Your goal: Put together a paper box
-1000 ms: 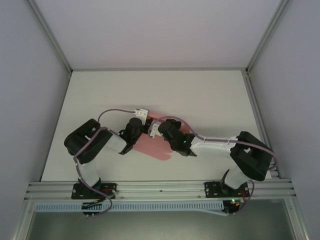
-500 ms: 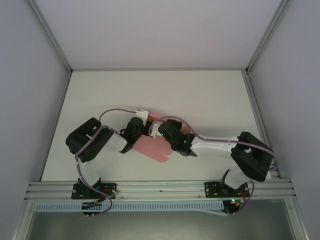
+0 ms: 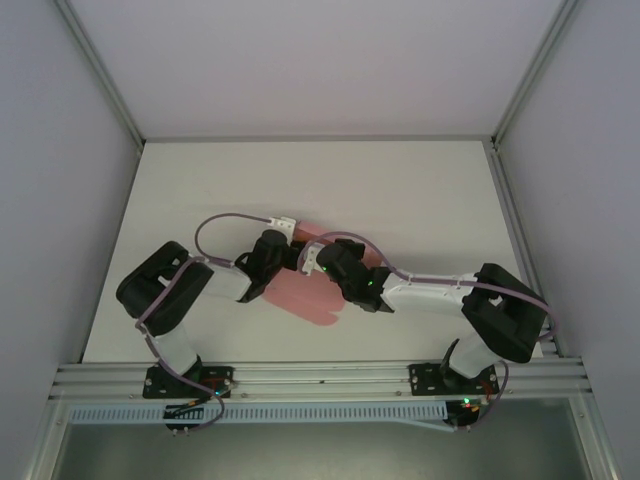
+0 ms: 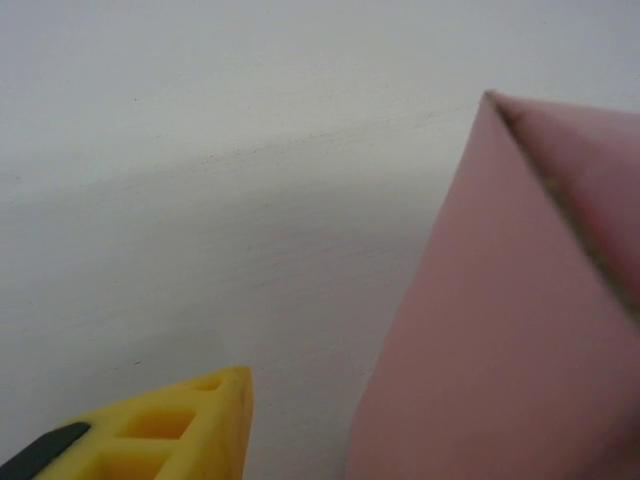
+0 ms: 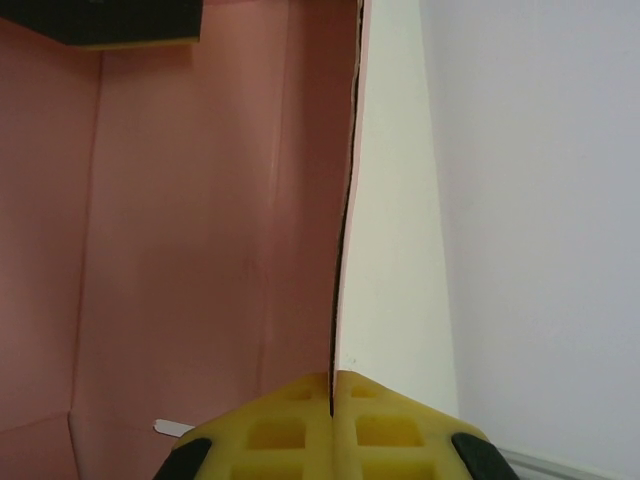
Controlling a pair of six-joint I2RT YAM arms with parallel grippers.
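The pink paper box (image 3: 303, 293) lies partly folded at the table's middle, between the two wrists. My right gripper (image 3: 309, 263) is shut on the thin edge of an upright panel of the paper box (image 5: 200, 220); its yellow fingertips (image 5: 290, 410) meet on the card, which is pink on both faces. My left gripper (image 3: 287, 251) is just left of it. In the left wrist view one yellow finger (image 4: 170, 425) stands clear of a raised pink panel (image 4: 510, 320), with bare table between them. The other finger is hidden behind the card.
The white table (image 3: 420, 200) is walled at the back and both sides. An aluminium rail (image 3: 320, 375) runs along the near edge, with both arm bases on it. A purple cable (image 3: 225, 222) loops over the left wrist. A dark finger tip (image 5: 110, 20) shows above the card.
The left arm's elbow has swung out to the left and nearer the rail, while its gripper stays at the box and has opened slightly. The right arm holds still.
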